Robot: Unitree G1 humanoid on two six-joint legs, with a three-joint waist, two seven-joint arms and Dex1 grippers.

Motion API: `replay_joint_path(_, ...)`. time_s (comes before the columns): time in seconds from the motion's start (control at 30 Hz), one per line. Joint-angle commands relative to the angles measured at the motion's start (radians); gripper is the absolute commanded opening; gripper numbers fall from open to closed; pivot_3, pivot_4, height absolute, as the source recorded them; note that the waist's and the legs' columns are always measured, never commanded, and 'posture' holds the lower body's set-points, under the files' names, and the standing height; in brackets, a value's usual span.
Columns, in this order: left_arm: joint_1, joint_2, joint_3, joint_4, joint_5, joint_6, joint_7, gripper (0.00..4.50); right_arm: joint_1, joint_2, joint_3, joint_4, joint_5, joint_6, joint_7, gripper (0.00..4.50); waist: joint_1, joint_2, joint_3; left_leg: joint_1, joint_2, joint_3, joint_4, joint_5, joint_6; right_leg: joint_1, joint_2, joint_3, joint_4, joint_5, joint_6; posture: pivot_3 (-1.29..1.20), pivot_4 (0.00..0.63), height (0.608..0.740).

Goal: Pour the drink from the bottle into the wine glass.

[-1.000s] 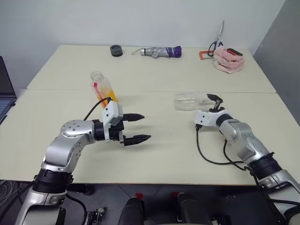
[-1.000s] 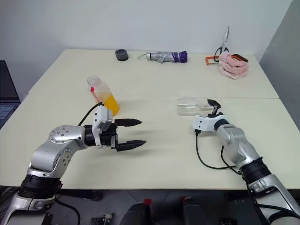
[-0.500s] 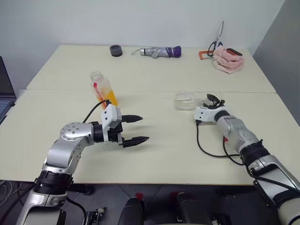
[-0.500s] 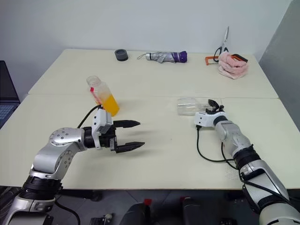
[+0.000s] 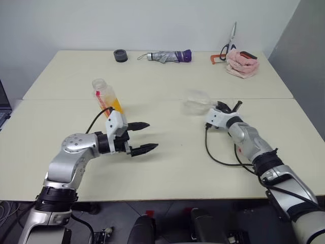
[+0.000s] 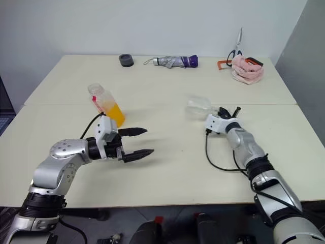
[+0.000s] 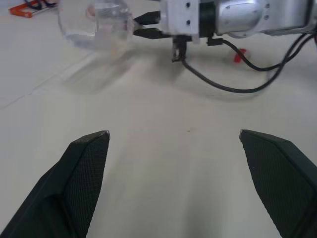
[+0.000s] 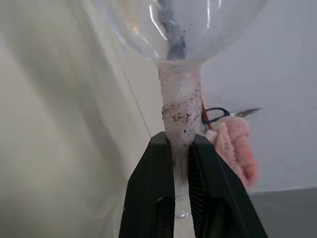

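From the head views, the bottle (image 5: 105, 95) stands uncapped on the pale counter (image 5: 167, 157), on the robot's left, tilted a little, with the drink (image 5: 117, 104) filling its lower part. Just in front of it hovers the left claw (image 5: 137, 137), fingers spread apart and empty. On the right, the right claw (image 5: 229, 106) is clamped on the stem of the wine glass (image 5: 197, 100), which lies nearly level – bowl toward the middle of the counter, foot at the claw. Along the far edge sit a dark round object (image 5: 120, 55), a folded umbrella (image 5: 163, 56), scissors (image 5: 228, 41) and a pink cloth (image 5: 242, 63).

The left wrist view looks between that claw's two black fingertips (image 7: 84, 163) – well apart – across bare counter to the glass bowl and the other arm's claw holding it.

The right wrist view shows both black fingers (image 8: 158, 193) pressed against the glass stem, the bowl beyond them, with the pink cloth behind.
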Motion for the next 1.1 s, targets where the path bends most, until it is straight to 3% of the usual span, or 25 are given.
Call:
replay_joint_path(0.03, 0.004, 0.025, 0.067, -0.048, -0.034, 0.043, 0.034, 4.50, -0.006, 0.180, -0.116, -0.081, 0.300, -0.010, 0.146, 0.11, -0.007, 0.000, 0.000, 0.000, 0.001, -0.001, 0.000, 0.000, 0.000, 0.000, 0.000, 0.000, 0.000, 0.000, 0.000, 0.00, 0.150, 0.740)
replay_joint_path(0.13, -0.002, 0.043, 0.096, -0.082, -0.055, 0.093, 0.059, 4.50, -0.033, 0.317, -0.180, 0.006, 0.437, 0.002, 0.222, 0.11, -0.006, 0.001, 0.000, 0.000, 0.001, -0.002, 0.000, 0.000, 0.000, 0.000, 0.000, -0.002, 0.000, 0.000, 0.000, 0.00, 0.150, 0.740)
replay_joint_path(0.23, -0.005, 0.058, 0.112, -0.113, -0.068, 0.130, 0.079, 4.50, -0.037, 0.352, -0.175, 0.090, 0.452, -0.020, 0.267, 0.11, 0.009, 0.001, 0.000, -0.001, -0.001, -0.003, 0.000, 0.000, 0.000, 0.000, -0.003, -0.003, 0.000, 0.000, 0.000, 0.00, 0.150, 0.740)
replay_joint_path(0.67, 0.007, 0.083, 0.154, -0.163, -0.094, 0.192, 0.117, 4.50, 0.100, 0.299, -0.118, 0.065, 0.431, -0.044, 0.453, 0.11, 0.021, 0.000, 0.000, 0.001, -0.003, -0.001, 0.000, 0.000, 0.000, 0.002, -0.003, -0.002, 0.000, 0.000, 0.000, 0.00, 0.150, 0.740)
replay_joint_path(1.1, -0.044, 0.091, 0.181, -0.244, -0.130, 0.194, 0.153, 4.50, 0.043, 0.314, -0.170, 0.136, 0.470, -0.035, 0.459, 0.11, 0.018, 0.000, 0.000, 0.002, -0.002, 0.000, 0.000, 0.000, 0.000, 0.002, -0.002, -0.001, 0.000, 0.000, 0.000, 0.00, 0.150, 0.740)
